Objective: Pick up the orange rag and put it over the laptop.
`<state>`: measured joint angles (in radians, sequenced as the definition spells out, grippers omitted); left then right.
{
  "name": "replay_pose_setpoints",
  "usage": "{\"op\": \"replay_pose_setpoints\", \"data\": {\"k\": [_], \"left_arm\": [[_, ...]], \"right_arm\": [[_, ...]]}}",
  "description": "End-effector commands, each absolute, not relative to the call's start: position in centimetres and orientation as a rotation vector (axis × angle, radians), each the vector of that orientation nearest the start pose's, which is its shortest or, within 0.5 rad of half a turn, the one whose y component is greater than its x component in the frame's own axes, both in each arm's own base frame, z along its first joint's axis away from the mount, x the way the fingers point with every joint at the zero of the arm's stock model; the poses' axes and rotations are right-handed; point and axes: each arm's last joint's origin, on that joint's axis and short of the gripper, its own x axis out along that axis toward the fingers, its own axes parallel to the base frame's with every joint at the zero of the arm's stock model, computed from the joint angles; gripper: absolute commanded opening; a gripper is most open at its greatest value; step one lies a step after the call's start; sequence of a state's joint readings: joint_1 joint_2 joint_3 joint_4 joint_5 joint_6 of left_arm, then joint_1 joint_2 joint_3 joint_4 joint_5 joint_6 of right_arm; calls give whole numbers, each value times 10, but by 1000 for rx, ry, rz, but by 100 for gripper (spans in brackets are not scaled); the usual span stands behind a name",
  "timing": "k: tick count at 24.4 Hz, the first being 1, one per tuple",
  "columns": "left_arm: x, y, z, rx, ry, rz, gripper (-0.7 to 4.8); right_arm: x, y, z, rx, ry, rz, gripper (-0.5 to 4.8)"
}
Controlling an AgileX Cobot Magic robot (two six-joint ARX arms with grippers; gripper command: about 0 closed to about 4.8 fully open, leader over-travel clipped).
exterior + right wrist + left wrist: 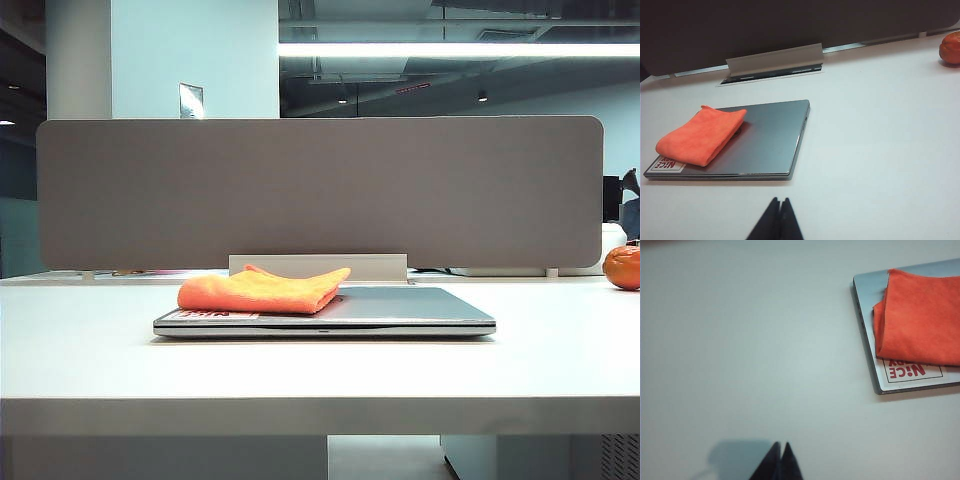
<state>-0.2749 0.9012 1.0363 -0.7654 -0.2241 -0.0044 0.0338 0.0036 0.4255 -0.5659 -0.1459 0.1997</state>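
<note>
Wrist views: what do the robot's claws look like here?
Only the tips show. The left claw and right claw each appear as two dark, near-black pointed fingers tapering to a narrow wedge. No cables or markings are visible. Neither arm appears in the exterior view.

I see a white table (320,375) across the lower frame, backed by a wide grey partition panel (320,190) with rounded corners. A pale cable flap (318,266) sits at its base, centre. Upper left stands a light blue column (195,55); upper right, a bright ceiling light strip (460,49) under dark ceiling ducting.
</note>
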Motion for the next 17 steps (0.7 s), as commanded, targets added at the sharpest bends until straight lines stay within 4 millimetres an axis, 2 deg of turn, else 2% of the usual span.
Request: {"op": "replay_pose_setpoints", "data": {"k": [1,3,7,12,15,17], "left_arm": [[167,-37,351,146,555,-23,-6],[168,-31,348,118,506,-4,-6],[162,-20,322,55,427,-13,-6],[152,-16,281,46,385,5,-6],[140,-14,242,36,308,6,-6],[136,-14,230,31,271,6,-6]], "right_arm": [[50,6,248,204,142,165,-5],[50,6,248,204,142,165,-5],[50,6,248,204,142,165,-5],[50,6,248,204,142,165,-5],[50,6,248,204,142,165,-5],[50,6,248,204,142,165,-5]]}}
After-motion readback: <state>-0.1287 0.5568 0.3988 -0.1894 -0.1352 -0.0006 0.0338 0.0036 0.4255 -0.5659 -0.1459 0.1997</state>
